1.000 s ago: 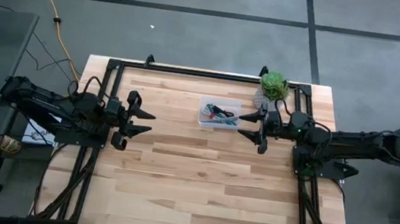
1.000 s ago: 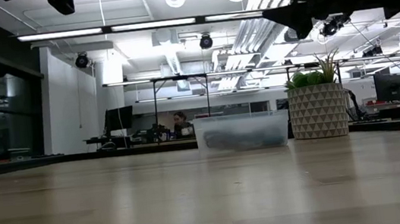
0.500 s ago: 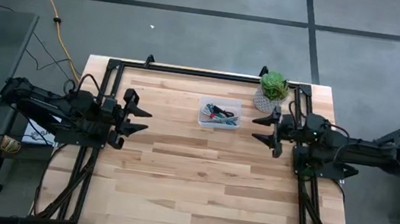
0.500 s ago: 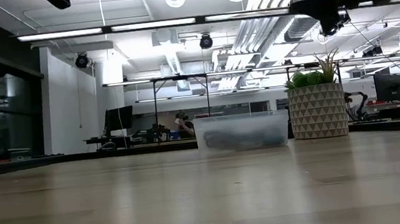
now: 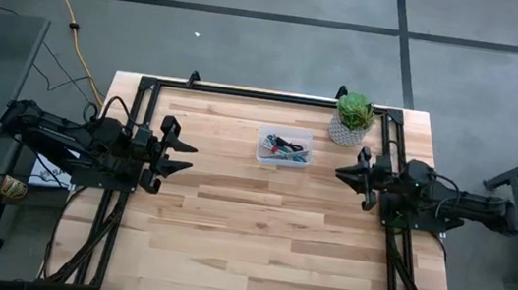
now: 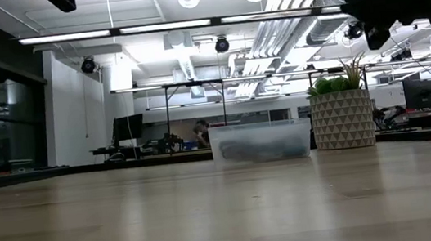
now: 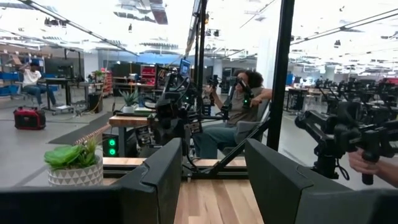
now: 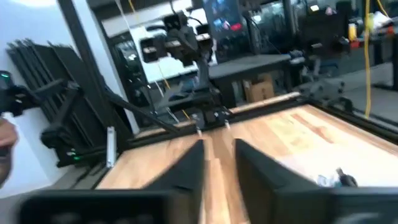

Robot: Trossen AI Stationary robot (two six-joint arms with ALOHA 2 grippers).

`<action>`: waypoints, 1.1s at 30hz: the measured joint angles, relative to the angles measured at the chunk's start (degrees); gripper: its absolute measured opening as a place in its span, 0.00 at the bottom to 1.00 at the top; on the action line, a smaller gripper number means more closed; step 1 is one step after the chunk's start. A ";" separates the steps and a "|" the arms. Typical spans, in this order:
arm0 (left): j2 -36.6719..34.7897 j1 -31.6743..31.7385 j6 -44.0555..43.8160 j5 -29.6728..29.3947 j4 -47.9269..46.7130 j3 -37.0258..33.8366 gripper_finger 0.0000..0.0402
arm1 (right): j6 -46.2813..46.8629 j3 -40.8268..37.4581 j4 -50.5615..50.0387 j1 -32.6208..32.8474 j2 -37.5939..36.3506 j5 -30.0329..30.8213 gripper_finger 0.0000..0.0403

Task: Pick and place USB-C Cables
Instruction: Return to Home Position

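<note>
High view: left pincer (image 5: 188,156), right pincer (image 5: 349,174) flank bin (image 5: 262,146).

You have: left arm (image 5: 72,137), right arm (image 5: 455,201), so two; one table (image 5: 257,244); one box (image 5: 264,156); one plant (image 5: 353,109); cables (image 5: 284,148) bunched, can't count.

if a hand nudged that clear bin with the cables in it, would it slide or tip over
Probably slides rather than tips: the clear bin sits low and wide on the smooth wooden table. Likely light, holding only small coiled cables, so a nudge may send it skidding.
</note>
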 joint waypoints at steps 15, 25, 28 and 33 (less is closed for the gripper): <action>0.02 0.00 -2.12 -0.02 0.00 0.00 0.39 | -4.65 -4.07 -0.64 10.80 -6.22 11.56 0.00; 0.20 0.04 -2.16 -1.05 0.02 0.00 0.39 | -6.28 -3.73 -0.53 11.85 -6.18 16.57 0.00; 0.20 0.04 -1.99 -1.16 0.02 0.00 0.39 | -6.49 -3.31 -0.50 11.85 -6.18 16.48 0.01; 0.17 0.15 -1.25 -2.26 -0.01 0.00 0.37 | -6.12 -3.31 -0.86 11.83 -6.16 16.45 0.01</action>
